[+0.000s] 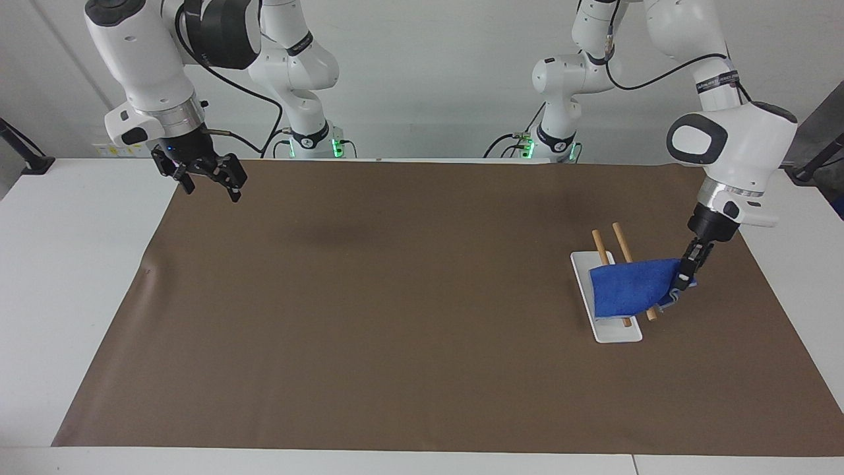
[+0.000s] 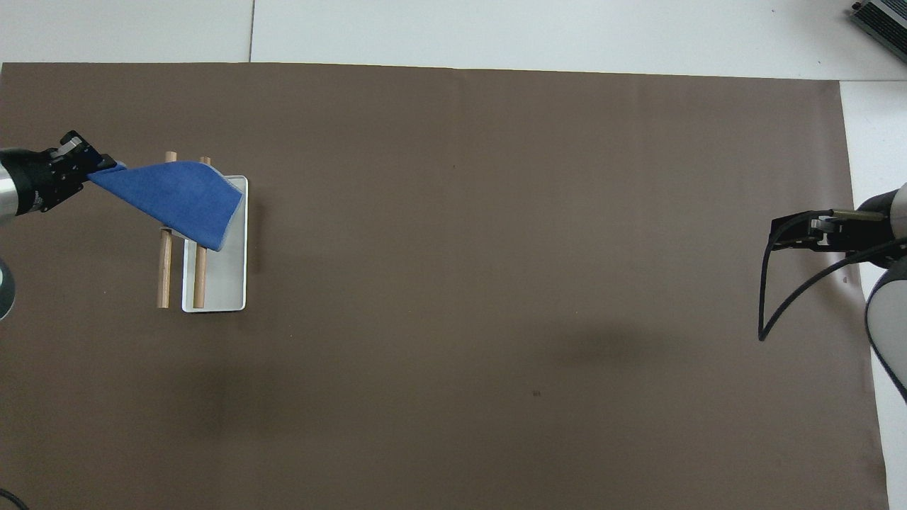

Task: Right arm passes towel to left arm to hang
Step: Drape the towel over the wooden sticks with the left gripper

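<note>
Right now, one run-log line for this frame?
phase: hanging | left gripper: shut on towel corner, towel draped over rack rods | right gripper: open, waiting over mat's edge at its own end

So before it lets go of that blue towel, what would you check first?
1. Left hand shut on the towel corner: ok.
2. Towel draped across both wooden rods: ok.
3. Towel hanging evenly on each side of the rods: cannot tell.
4. White base flat on the brown mat: ok.
5. Right hand open, raised over the mat's edge at its own end, well out of the way: ok.
</note>
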Action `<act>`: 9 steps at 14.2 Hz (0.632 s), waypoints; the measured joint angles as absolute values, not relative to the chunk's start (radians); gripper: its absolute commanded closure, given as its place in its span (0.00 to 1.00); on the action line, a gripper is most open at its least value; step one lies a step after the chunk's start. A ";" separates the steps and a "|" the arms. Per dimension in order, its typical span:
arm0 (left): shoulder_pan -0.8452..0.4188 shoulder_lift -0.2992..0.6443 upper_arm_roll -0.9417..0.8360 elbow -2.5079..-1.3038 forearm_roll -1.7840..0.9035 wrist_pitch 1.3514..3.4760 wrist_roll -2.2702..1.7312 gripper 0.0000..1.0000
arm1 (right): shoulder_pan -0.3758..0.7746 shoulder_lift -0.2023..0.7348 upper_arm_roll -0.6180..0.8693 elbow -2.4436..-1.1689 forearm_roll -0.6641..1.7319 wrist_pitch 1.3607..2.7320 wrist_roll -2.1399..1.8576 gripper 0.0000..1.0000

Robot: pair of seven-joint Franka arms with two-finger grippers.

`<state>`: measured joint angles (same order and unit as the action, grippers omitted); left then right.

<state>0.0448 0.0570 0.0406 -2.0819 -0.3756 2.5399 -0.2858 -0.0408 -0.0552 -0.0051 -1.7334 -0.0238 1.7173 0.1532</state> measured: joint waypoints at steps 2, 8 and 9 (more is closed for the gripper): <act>0.047 0.037 0.048 -2.126 -0.376 2.538 -0.227 1.00 | -0.040 -0.030 -0.005 -1.683 -0.023 1.672 0.153 0.00; 0.047 -0.007 0.049 -2.211 -0.376 2.535 -0.176 0.99 | -0.030 -0.006 -0.004 -1.665 -0.023 1.646 0.152 0.00; 0.047 -0.009 0.049 -2.218 -0.376 2.534 -0.175 0.84 | -0.028 -0.006 -0.003 -1.665 -0.025 1.645 0.148 0.00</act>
